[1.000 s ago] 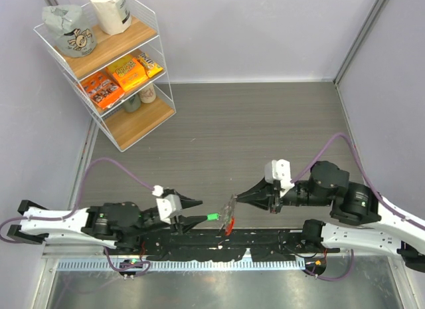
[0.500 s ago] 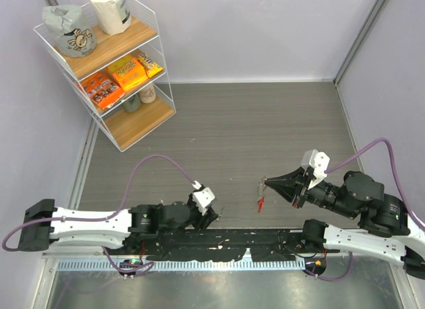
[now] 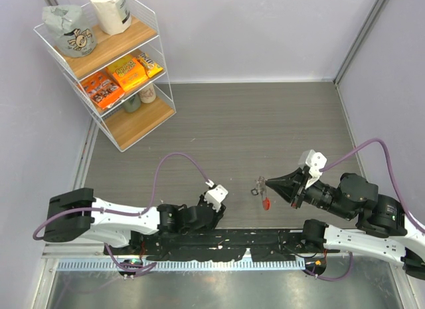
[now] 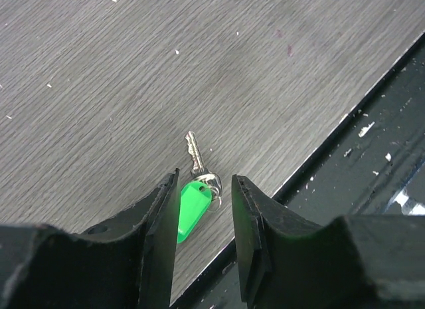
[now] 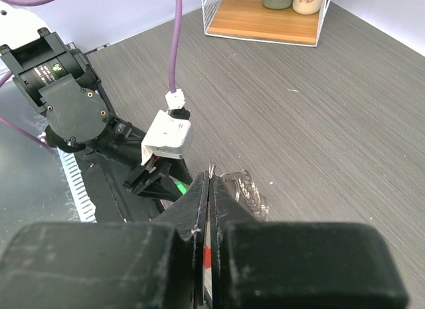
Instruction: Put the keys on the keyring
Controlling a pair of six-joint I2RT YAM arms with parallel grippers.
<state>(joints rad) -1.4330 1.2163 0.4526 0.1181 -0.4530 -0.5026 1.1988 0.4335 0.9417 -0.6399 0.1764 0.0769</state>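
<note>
While the green key (image 4: 197, 189) lies flat beneath my left gripper's (image 4: 206, 183) parted fingers, the black rail (image 4: 372, 143) just beside it, and the keyring (image 3: 261, 190) dangles well right of that key, clamped in the right gripper (image 3: 269, 184), I fear closing will skid the key rather than lift it.
</note>
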